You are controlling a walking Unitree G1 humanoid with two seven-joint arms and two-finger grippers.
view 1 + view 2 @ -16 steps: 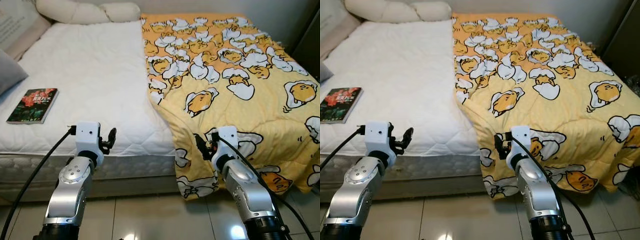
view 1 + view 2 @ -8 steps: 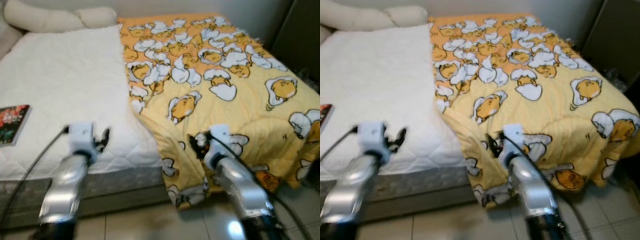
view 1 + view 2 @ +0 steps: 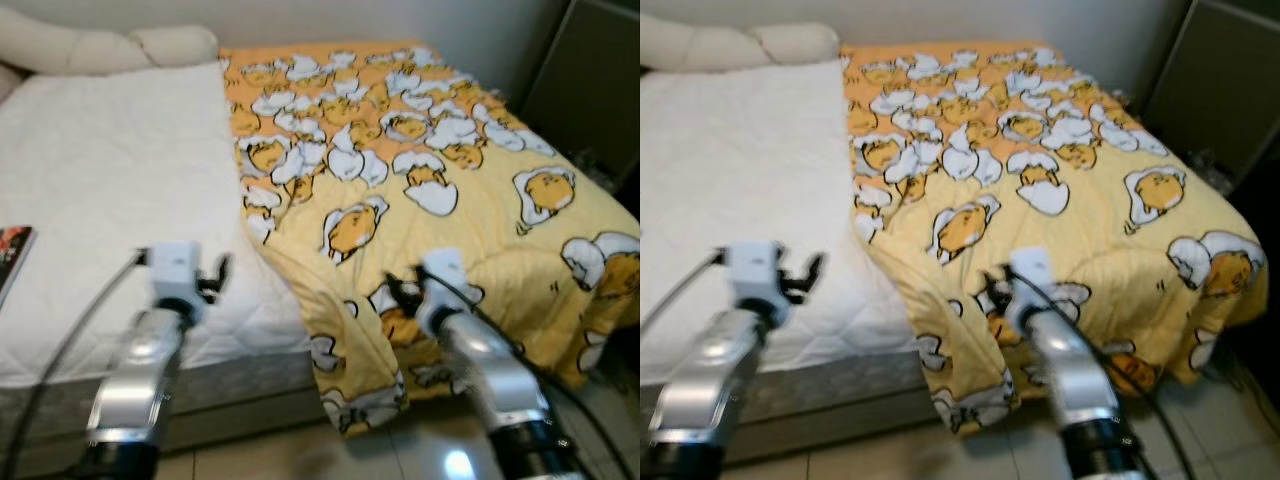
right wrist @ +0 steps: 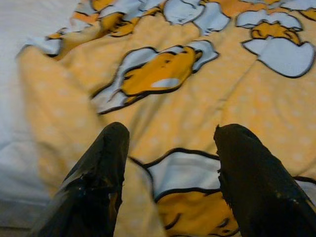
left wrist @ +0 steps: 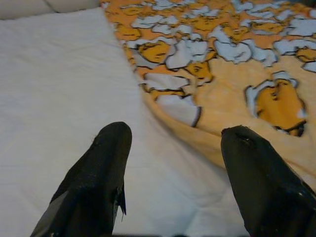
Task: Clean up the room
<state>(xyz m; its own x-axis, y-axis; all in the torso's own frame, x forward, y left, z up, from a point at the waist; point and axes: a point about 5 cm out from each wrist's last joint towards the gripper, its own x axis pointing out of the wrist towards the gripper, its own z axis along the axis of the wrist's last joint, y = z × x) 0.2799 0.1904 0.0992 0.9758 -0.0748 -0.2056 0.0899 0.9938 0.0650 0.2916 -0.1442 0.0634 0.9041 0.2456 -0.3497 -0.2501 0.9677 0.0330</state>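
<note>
Yellow quilt [image 3: 430,190] covers the right half of the bed, its edge spilling to the floor at lower centre, and we hold both grippers with fingers apart and empty: left gripper [image 3: 215,277] over the white mattress [image 3: 110,190], right gripper [image 3: 395,292] just above the quilt. Blur suggests we are mid-step, so we risk pinching one thin fold, or snagging the draped hem underfoot.

One bed with a white quilted mattress [image 3: 110,190], one yellow egg-print blanket [image 3: 420,190], two cream pillows [image 3: 100,45] at the far end, one book [image 3: 10,262] at the left edge.
</note>
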